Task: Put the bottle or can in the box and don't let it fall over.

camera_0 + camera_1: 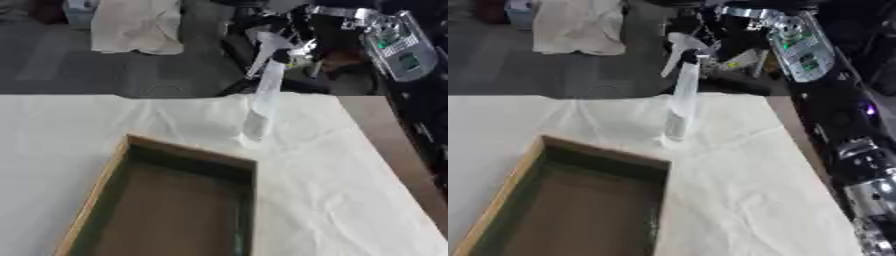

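While the right hand [293, 50] reached in from the upper right, its fingers were spread open at the neck of a clear spray bottle [262, 97], just under the white trigger head [682, 44]. That bottle leaned a little, its top tipped toward the hand, and its base met the white cloth [332, 190] covering the desk [385, 130], just beyond the far right corner of the box [96, 200]. This open wooden box, dark inside, lay on the cloth nearer the camera and held nothing. No left hand showed in either view. A pale cloth [136, 25] lay on the floor beyond the desk.
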`<state>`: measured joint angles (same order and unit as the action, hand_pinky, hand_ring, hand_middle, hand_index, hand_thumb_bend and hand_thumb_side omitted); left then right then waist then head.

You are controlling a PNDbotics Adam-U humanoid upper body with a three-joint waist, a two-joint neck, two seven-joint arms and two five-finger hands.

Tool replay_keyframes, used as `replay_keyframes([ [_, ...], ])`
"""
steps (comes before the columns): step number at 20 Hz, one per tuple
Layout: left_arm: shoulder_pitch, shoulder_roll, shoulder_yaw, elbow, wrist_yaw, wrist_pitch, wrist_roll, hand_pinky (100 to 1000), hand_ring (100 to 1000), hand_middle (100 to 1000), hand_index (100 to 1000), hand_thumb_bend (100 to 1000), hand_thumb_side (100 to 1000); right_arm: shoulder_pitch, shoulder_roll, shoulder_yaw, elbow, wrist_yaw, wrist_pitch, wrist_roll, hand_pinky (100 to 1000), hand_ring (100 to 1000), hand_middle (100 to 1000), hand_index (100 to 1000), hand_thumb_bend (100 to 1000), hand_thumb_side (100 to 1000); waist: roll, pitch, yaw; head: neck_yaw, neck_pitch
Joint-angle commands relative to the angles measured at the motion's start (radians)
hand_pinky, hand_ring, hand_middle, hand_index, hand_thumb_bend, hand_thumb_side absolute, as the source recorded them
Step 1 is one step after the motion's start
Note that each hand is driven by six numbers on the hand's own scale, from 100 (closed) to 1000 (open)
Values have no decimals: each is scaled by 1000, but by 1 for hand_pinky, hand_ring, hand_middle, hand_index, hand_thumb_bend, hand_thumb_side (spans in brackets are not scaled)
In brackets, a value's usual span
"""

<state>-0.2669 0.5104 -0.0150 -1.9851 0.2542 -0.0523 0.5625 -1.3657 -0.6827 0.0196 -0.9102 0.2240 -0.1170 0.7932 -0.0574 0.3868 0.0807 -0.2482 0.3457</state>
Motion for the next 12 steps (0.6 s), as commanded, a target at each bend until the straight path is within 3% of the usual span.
replay_keyframes([
  [1, -10, 10, 4, -15, -3, 2, -2, 688, 825, 853, 781, 264, 869, -23, -20, -8, -11, -10, 4, -13, 757, 790, 788, 749, 342, 218, 2, -19, 0, -2, -11],
  [6, -10, 10, 2, -15, -4, 4, -3, 688, 825, 853, 781, 261, 871, -23, -19, -6, -10, -18, 11, -26, 760, 781, 777, 733, 285, 169, 2, -19, 2, 1, -12],
  [12, -8, 9, 2, -15, -5, 8, -5, 688, 825, 854, 781, 257, 874, -23, -20, -9, -9, -25, 22, -32, 753, 776, 773, 725, 257, 177, 2, -18, 1, 0, -13],
])
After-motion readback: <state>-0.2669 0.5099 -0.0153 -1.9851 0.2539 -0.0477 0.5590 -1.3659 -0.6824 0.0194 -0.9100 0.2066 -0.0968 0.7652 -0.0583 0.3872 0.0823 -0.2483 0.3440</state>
